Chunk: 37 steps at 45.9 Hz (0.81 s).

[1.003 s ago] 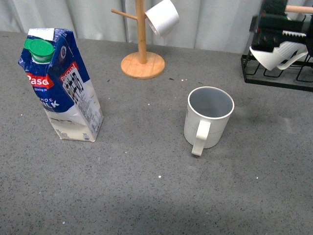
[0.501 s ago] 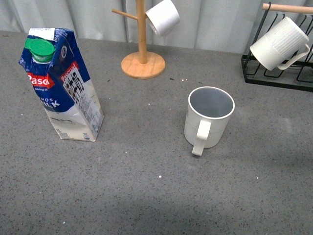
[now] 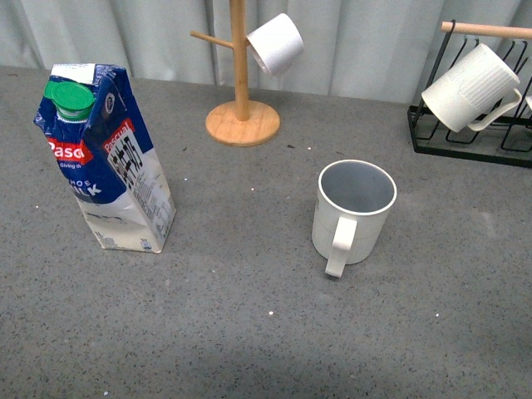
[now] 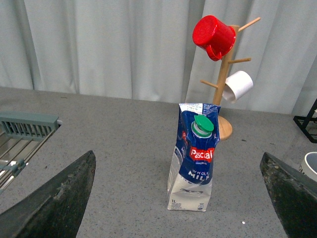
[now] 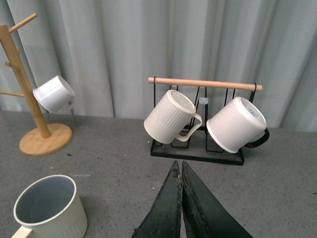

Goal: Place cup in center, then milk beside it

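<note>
The cup (image 3: 353, 212) stands upright on the grey speckled tabletop (image 3: 241, 274), right of the middle, its handle toward the camera. The milk (image 3: 108, 158) stands upright at the left, green cap on top. Neither gripper shows in the front view. In the left wrist view my left gripper (image 4: 177, 154) is open, its fingers (image 4: 54, 203) spread wide, with the milk (image 4: 194, 158) standing some way ahead between them, untouched. My right gripper (image 5: 179, 166) is shut on nothing, hanging above the table between the cup (image 5: 49, 210) and the black rack (image 5: 198, 151).
A wooden mug tree (image 3: 242, 120) at the back holds a small white cup (image 3: 275, 43) and a red cup (image 4: 214, 37). The black rack (image 3: 465, 137) at the back right carries a ribbed mug (image 3: 470, 87) and a speckled mug (image 5: 237, 124). A grey grid tray (image 4: 25, 129) lies far left.
The right gripper, at the rack's ribbed mug one second ago, has gone out of the front view. The cup and the milk stand where they were.
</note>
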### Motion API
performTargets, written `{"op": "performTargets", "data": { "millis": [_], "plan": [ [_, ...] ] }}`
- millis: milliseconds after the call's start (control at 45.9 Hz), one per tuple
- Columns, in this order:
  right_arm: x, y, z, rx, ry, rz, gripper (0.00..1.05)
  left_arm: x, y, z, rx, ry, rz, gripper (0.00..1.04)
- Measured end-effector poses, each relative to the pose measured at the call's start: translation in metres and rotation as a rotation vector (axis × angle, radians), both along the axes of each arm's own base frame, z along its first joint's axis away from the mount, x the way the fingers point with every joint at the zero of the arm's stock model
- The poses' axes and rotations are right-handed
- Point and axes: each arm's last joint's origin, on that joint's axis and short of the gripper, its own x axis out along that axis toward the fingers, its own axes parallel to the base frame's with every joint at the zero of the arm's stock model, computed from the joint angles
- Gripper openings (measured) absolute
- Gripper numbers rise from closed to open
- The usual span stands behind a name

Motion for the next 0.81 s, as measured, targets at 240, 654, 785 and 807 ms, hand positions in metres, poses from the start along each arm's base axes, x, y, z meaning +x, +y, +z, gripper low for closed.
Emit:
{"op": "performTargets", "data": {
  "millis": [240, 654, 785, 807],
  "plan": [
    [-0.015, 0.0, 0.0, 0.0, -0.001, 0.003, 0.01, 0.0, 0.0, 0.0, 0.0, 0.0, 0.0, 0.98],
    [-0.034, 0.0, 0.005, 0.0, -0.018, 0.003, 0.01, 0.0, 0.0, 0.0, 0.0, 0.0, 0.0, 0.98],
    [-0.038, 0.0, 0.006, 0.0, -0.021, 0.003, 0.01, 0.0, 0.0, 0.0, 0.0, 0.0, 0.0, 0.98],
    [-0.038, 0.0, 0.006, 0.0, -0.022, 0.003, 0.01, 0.0, 0.0, 0.0, 0.0, 0.0, 0.0, 0.98]
  ]
}}
